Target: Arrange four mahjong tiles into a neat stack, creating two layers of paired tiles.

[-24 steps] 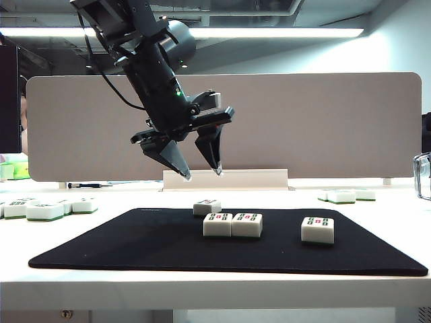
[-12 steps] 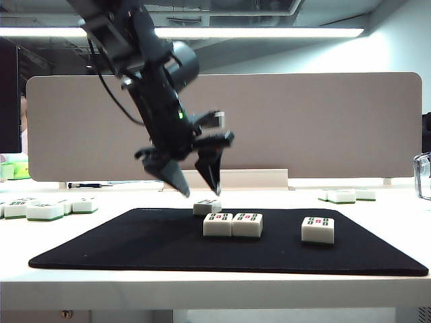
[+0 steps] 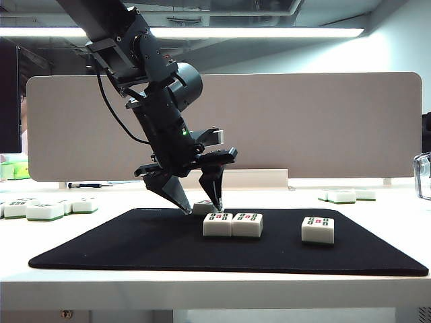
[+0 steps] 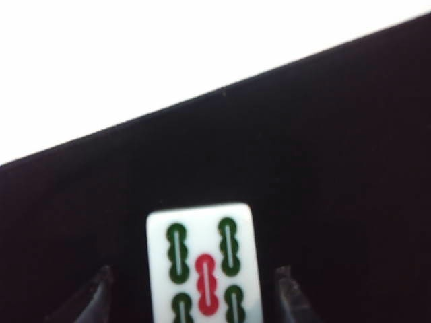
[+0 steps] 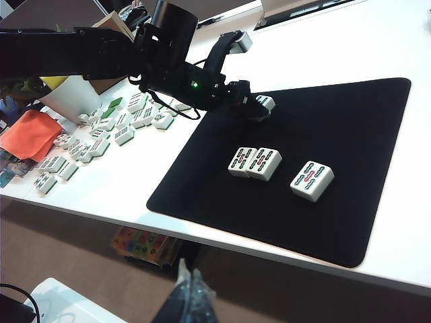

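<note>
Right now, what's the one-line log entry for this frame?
left gripper: open, straddling far tile | right gripper: off mat, state unclear | pair: side by side | lone tile: apart | stack: not started

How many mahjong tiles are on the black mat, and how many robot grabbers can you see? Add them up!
Mahjong tiles on the black mat: 4, the far tile between the open left gripper's fingers, a touching pair, a lone tile.
Grippers: 2, the left gripper over the mat's far edge, the right gripper off the mat, at the table's near edge.
Total: 6
</note>
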Available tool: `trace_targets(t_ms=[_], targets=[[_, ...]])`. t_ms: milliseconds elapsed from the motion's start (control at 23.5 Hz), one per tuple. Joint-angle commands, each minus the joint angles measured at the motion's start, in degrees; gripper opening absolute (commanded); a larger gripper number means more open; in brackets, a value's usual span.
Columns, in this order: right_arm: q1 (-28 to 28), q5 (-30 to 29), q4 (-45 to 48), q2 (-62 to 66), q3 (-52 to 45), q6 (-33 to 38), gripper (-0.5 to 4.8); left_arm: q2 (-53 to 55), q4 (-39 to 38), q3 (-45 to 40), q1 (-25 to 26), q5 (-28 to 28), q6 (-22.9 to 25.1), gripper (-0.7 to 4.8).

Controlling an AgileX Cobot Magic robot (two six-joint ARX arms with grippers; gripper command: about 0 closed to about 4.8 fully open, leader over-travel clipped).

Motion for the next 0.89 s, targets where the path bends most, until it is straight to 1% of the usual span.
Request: trace_targets(t_ms=[43,128,255,340,383,468,723,893], targets=[[0.0,-0.1,0.5,-0.6,0.3,-0.2,-0.01,-0.2,1.7,0.2,-0.1,-0.3,-0.4,2.7],[0.0,-0.2,0.5,-0.6,0.3,-0.2,-0.01,-0.2,1.5,0.2,-0.1,-0.6,-0.4,2.32],[0.0,-0.1,0.5,-0.6,0.3,-0.2,-0.01,-0.2,1.5,0.2,-0.1,-0.7,-0.4,2.09],[0.0,-0.1,0.5,-0.6,0.3,-0.2,-0.01,-0.2,1.5,0.2,-0.1,-0.7,-0.4,2.06],[0.0,-0.1,0.5,-0.6,0.3,-0.2,-0.01,-0.2,1.5,0.3,-0.1,-0.7,-0.4,1.77],[0.0,-0.1,0.5,-0.6,0.3,-0.2,-0.01,-0.3,0.9,0.4,-0.1,-0.7,-0.4,1.01],[0.0,-0.2,0.5,-0.6,0.3,-0.2,-0.01,-1.2,-0.8,0.5,-0.1,0.0,-0.4,1.01],[0.0,-0.1,0.5,-0.6,0.3,-0.2,-0.01,-3.4,-4.5,0.5,-0.1,0.0,-0.4,1.01]])
